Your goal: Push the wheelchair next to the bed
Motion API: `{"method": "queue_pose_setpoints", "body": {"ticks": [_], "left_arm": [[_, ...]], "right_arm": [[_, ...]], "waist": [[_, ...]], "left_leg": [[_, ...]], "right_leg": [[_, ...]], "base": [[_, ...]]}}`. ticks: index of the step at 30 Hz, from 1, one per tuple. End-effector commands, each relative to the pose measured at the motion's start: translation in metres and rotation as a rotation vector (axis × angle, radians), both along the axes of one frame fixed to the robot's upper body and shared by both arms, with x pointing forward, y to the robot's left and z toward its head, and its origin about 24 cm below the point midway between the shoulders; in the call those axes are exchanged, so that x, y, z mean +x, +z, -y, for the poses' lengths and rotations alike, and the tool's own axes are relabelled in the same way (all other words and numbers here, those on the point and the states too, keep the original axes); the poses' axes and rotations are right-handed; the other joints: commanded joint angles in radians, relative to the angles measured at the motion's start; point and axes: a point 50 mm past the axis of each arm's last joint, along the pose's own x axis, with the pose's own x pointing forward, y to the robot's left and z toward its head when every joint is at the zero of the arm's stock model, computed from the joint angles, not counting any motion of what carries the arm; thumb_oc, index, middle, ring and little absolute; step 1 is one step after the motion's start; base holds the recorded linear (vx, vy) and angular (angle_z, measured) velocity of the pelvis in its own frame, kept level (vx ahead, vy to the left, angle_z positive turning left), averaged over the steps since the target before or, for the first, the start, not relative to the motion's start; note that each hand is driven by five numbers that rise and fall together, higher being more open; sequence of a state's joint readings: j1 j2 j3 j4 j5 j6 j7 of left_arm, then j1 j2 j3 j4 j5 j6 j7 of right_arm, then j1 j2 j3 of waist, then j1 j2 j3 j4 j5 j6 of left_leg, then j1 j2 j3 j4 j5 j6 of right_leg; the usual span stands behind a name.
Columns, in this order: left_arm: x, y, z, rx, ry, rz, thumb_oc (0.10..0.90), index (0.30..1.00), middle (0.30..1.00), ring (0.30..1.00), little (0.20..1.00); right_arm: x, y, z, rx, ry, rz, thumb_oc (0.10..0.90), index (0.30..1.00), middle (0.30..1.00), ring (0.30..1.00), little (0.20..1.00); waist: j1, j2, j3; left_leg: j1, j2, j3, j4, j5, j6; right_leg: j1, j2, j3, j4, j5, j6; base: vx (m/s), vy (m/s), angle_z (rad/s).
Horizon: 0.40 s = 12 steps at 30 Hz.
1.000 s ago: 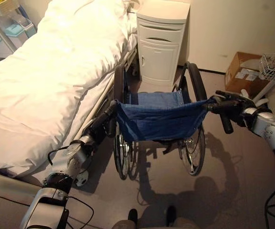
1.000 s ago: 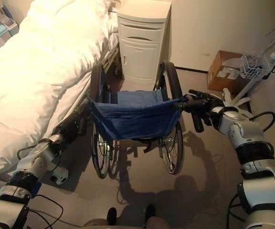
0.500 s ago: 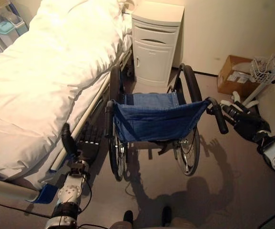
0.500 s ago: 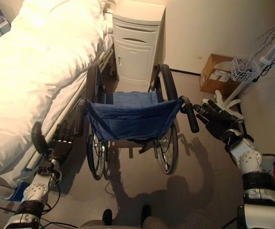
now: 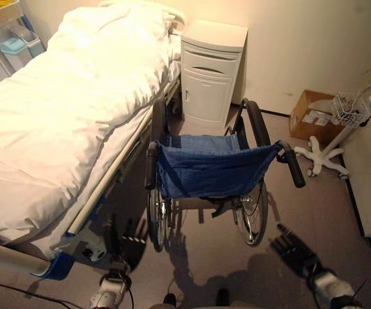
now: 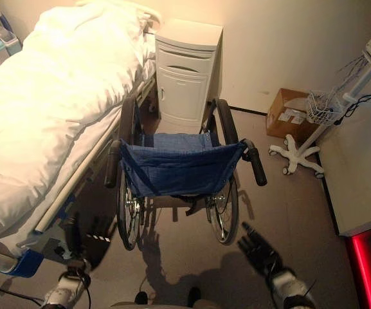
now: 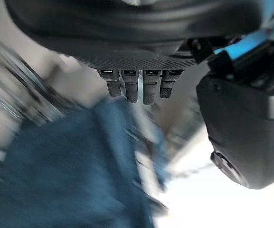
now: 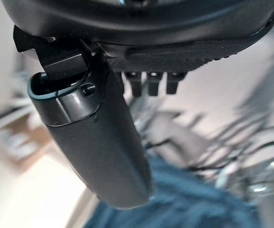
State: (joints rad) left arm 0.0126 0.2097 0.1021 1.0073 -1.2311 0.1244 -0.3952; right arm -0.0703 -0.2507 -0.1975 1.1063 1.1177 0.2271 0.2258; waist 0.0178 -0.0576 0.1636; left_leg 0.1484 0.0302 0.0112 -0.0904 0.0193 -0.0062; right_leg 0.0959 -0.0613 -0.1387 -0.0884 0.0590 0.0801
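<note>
Two dark, matte robot hands: the left hand (image 5: 126, 239) and right hand (image 5: 293, 250) have segmented black fingers, textured palms, and silver-grey wrist cuffs.

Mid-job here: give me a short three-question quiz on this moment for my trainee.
1. True or false: the left hand grips a wheelchair push handle.
2. What stands just beyond the wheelchair, against the wall? A) white bedside cabinet B) stool C) fridge
3. Fill in: the wheelchair stands alongside the ___.

Key: 1. False; both it and the right hand hang open, clear of the handles. 2. A. 3. bed.
</note>
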Motion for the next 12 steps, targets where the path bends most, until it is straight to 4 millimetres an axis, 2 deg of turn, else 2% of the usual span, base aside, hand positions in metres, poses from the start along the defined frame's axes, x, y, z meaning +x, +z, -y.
{"method": "queue_pose_setpoints", "body": {"ticks": [1,4,9,12], "left_arm": [[0.013,0.002,0.023,0.013,-0.160,0.072,0.800,0.900,0.900,0.900,0.900],[-0.005,-0.010,0.041,0.036,-0.274,-0.007,0.800,0.900,0.900,0.900,0.900],[-0.028,-0.020,0.064,0.009,-0.406,-0.063,0.800,0.900,0.900,0.900,0.900],[-0.035,-0.022,0.070,0.011,-0.480,-0.061,0.800,0.900,0.900,0.900,0.900]], "right_arm": [[0.035,0.013,-0.015,0.075,-0.075,0.204,0.800,0.900,0.900,0.900,0.900],[0.022,0.002,-0.043,0.207,-0.078,0.155,0.800,0.900,0.900,0.900,0.900],[0.000,-0.008,-0.084,0.358,0.036,0.111,0.800,0.900,0.900,0.900,0.900],[-0.006,-0.009,-0.097,0.421,0.046,0.118,0.800,0.900,0.900,0.900,0.900]], "waist": [[0.020,0.022,-0.058],[0.016,0.039,-0.054],[0.003,0.058,-0.047],[-0.005,0.064,-0.042]], "left_leg": [[-0.004,-0.086,0.035,0.057,-0.085,0.057],[-0.006,-0.091,0.036,0.061,-0.084,0.060],[-0.013,-0.095,0.040,0.067,-0.079,0.065],[-0.018,-0.098,0.039,0.069,-0.076,0.065]], "right_leg": [[-0.019,-0.002,0.039,0.100,-0.027,0.023],[-0.019,-0.001,0.040,0.102,-0.026,0.020],[-0.028,-0.001,0.046,0.111,-0.028,0.018],[-0.030,0.000,0.048,0.112,-0.031,0.016]], "base": [[0.00,0.000,0.00],[-0.01,0.031,0.00],[-0.02,0.050,0.00],[-0.02,0.038,-0.04]]}}
